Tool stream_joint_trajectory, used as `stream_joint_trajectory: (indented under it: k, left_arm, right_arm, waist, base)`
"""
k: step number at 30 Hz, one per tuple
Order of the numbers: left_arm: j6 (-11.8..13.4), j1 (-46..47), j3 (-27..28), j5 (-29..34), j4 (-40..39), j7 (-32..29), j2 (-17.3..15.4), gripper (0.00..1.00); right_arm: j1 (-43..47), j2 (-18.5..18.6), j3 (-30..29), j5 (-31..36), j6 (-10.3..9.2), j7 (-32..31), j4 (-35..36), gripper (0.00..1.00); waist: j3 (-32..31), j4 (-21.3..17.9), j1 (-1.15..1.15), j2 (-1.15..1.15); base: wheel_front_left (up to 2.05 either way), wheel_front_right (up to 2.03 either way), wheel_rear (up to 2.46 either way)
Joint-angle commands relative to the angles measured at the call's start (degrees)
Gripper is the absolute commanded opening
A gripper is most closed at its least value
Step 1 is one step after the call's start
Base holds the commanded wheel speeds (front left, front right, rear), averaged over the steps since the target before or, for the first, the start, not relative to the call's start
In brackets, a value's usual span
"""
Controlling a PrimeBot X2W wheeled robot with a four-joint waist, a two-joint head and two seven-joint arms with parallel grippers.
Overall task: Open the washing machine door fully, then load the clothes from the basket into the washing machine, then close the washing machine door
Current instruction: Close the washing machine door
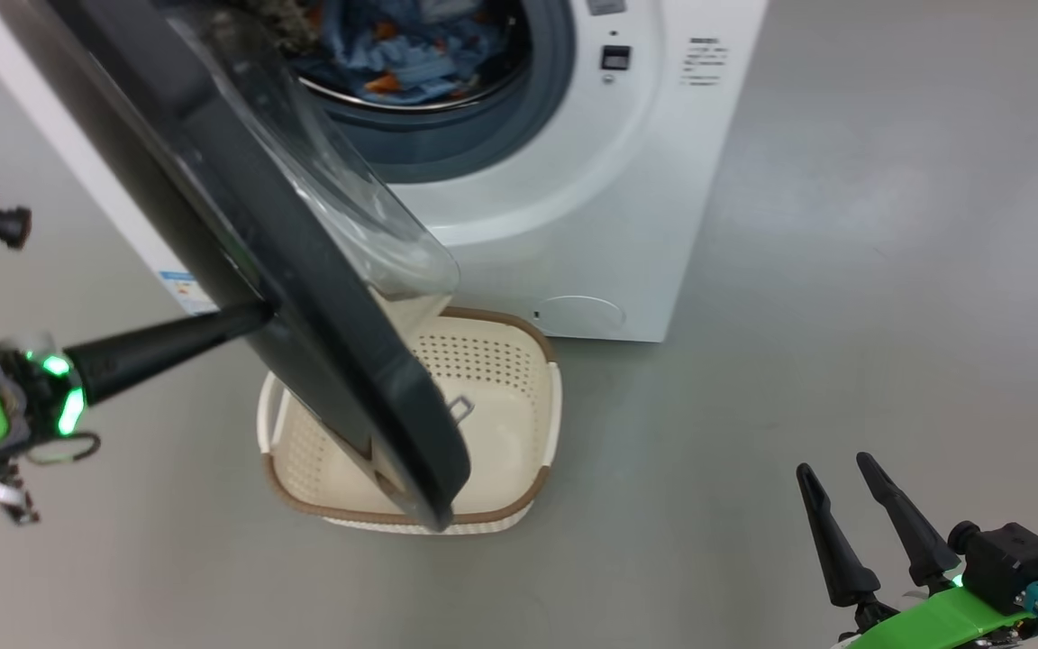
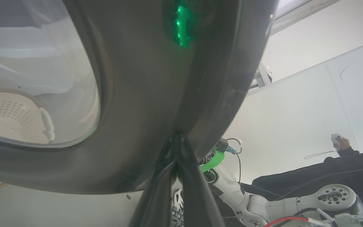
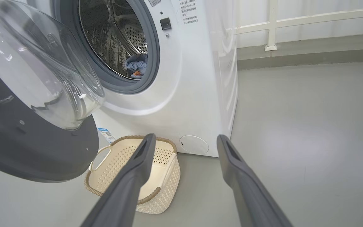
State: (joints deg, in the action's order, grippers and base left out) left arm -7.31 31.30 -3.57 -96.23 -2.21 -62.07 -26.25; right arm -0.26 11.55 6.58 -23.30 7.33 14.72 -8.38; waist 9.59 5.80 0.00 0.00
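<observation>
- The large round washing machine door, with its glossy black rim and bulging clear glass centre, stands part-open, swung out to the left of the white boxy front-loading washing machine.
- The left gripper is clenched, its two long dark fingers pinched into one point. That point is pressed against the outer black rim; in the left wrist view it meets the glossy surface head-on. It grasps nothing.
- The clothes, soft blue fabric with orange figures, lie inside the steel perforated drum, just behind the grey gasket ring.
- The small cream perforated basket, with its brown woven-look rim, sits on the grey floor right in front of the machine, beneath the door's lower edge. What shows of its inside looks empty.
- The right gripper hangs released, jaws spread wide, low and well apart from the door and the basket.
- My read is that loading is done and the last step, closing the door, is in hand.
- The next move calls for a steady push along the door's arc, so the glass bowl seats in the gasket and the latch catches.
- Watch for the tip sliding on that slick rim, since it presses rather than grips, and for cloth near the drum lip getting trapped.
</observation>
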Motion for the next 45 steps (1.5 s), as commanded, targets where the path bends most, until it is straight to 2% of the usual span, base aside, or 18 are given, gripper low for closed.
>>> stream_joint_trajectory:
  k: [1, 10, 20, 34, 45]
  left_arm:
    - [-0.18, 3.41, 2.4, 1.0, -0.64, 0.82, -1.82, 0.0]
    - [-0.18, 8.39, 2.26, 4.33, 2.54, 4.59, 1.82, 0.0]
    - [-0.18, 9.13, 2.84, 5.63, 3.83, 6.24, 2.86, 0.0]
    - [-0.18, 0.55, 6.04, 6.47, 2.35, 9.51, 2.84, 0.0]
    - [-0.18, -9.39, 9.76, 9.22, 0.44, 17.02, 3.16, 0.0]
  right_arm:
    - [-0.41, 0.29, 1.0, 0.47, 0.16, 0.28, 1.52, 1.0]
    - [-1.36, -0.34, 0.41, 0.68, 0.16, 0.28, 1.78, 1.0]
    - [-1.57, -0.91, -0.12, 0.89, 0.16, 0.28, 1.75, 1.0]
    - [-1.48, 0.04, -0.01, 0.69, 0.16, 0.28, 1.25, 1.0]
    - [-0.78, 1.2, 0.3, 0.34, 0.16, 0.28, 1.03, 1.0]
  waist:
    - [0.75, -2.11, 0.0, 0.0]
    - [2.22, -5.08, 0.0, 0.0]
    - [2.35, -5.46, 0.0, 0.0]
    - [0.6, -2.59, 0.0, 0.0]
    - [-0.88, -1.55, 0.0, 0.0]
  base:
    - [0.0, 0.0, 0.0]
    - [0.0, 0.0, 0.0]
    - [0.0, 0.0, 0.0]
    - [0.0, 0.0, 0.0]
    - [0.0, 0.0, 0.0]
